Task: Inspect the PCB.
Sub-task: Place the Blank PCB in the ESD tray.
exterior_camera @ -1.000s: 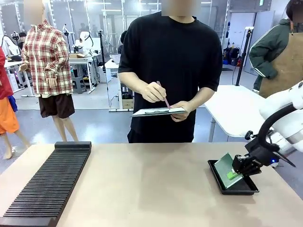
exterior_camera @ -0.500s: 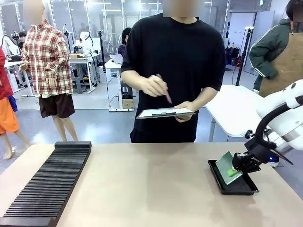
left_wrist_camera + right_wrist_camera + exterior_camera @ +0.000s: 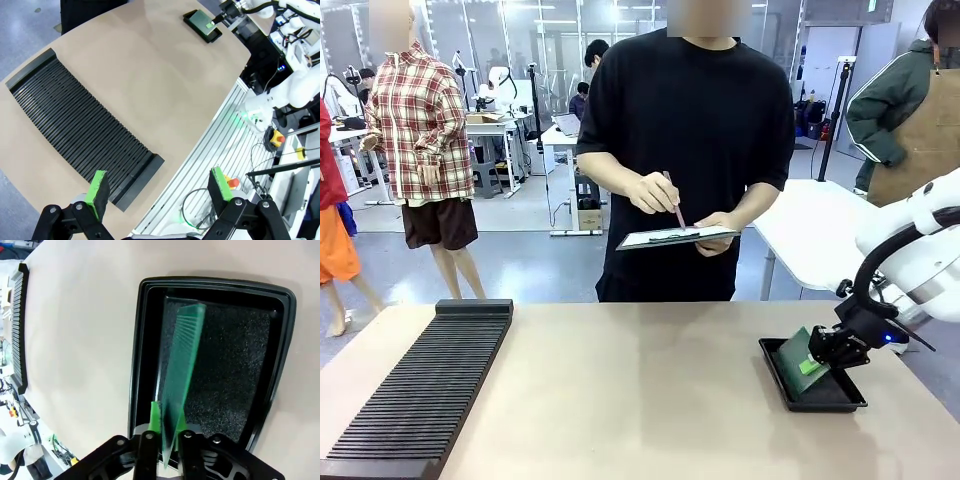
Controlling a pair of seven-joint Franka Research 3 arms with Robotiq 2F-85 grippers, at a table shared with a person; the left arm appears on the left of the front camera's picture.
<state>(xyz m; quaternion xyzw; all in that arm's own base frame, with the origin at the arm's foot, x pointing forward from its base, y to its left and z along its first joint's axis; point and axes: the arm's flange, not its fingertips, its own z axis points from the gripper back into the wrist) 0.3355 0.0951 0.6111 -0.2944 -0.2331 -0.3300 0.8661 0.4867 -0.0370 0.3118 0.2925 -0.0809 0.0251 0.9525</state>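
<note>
The PCB [image 3: 792,352] is a thin green board, tilted up on edge over the black tray [image 3: 782,385] at the table's right. My right gripper [image 3: 811,364] is shut on its near edge. In the right wrist view the PCB [image 3: 182,365] stands nearly edge-on between the green pads [image 3: 155,418], above the tray's speckled floor [image 3: 230,370]. My left gripper [image 3: 157,189] is open, high above the table's left end, with nothing between its fingers. From there the PCB [image 3: 202,20] looks small and far off.
A long black slotted rack [image 3: 420,390] lies along the table's left side. Across the table a person in a black shirt holds a clipboard [image 3: 675,237] and touches a pen [image 3: 673,203] to it. The table's middle is bare.
My right gripper has shifted slightly right and lower with the PCB, which now tilts steeper over the tray. The person lifted the pen and put it back on the clipboard.
</note>
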